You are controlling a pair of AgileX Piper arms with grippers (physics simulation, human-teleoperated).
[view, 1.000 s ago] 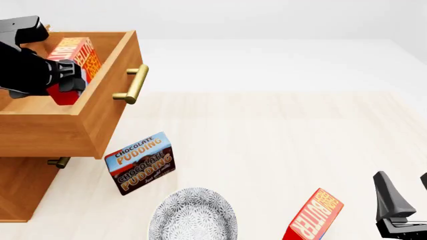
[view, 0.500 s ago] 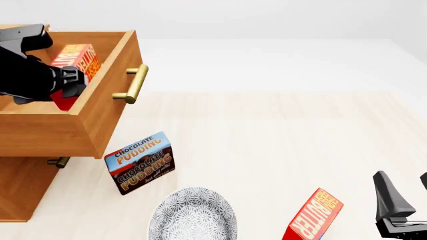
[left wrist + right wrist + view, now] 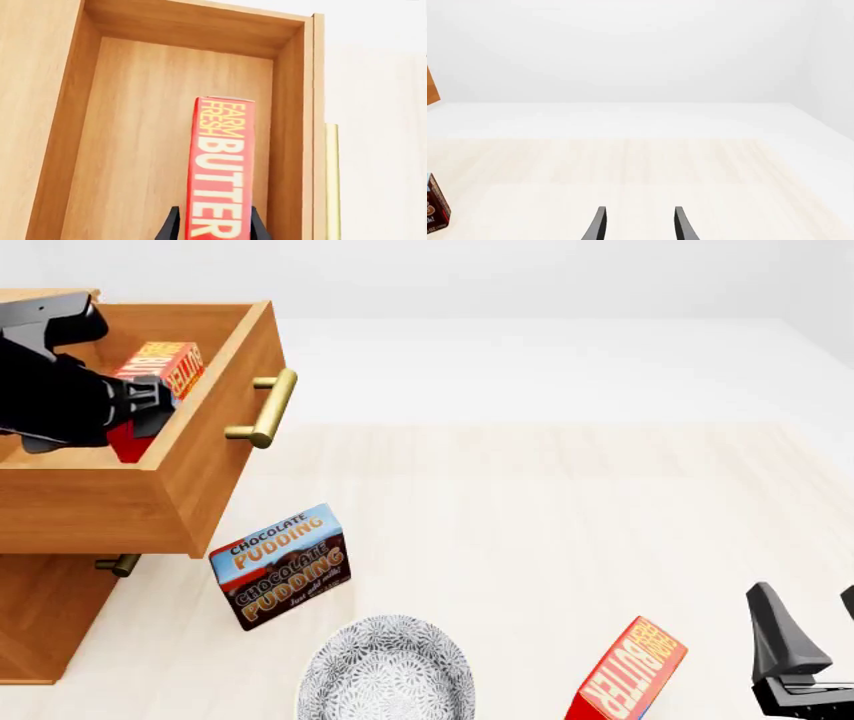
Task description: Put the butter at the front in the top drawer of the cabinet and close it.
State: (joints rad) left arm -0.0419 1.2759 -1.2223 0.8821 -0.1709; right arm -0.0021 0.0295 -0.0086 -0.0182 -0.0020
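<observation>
The left tool (image 3: 134, 410) is reaching down into the pulled-out top drawer (image 3: 200, 455) of the cabinet (image 3: 40, 620), its two fingers (image 3: 169, 227) open around the butter (image 3: 220, 170), which is standing on edge inside the drawer, close to the wall that carries the brass handle (image 3: 267, 410). From the front I cannot tell whether the carton's lower edge is already touching the drawer floor. To finish this well, I would judge the arm should be lifted straight up clear of the drawer walls before the front is pushed shut. The right tool (image 3: 638, 225) is hanging idle over the tabletop (image 3: 561, 520) with its fingers parted and nothing between them, beside the other butter carton (image 3: 625, 672). A chocolate pudding box (image 3: 280, 565) and a patterned plate (image 3: 387, 668) are sitting below the drawer.
</observation>
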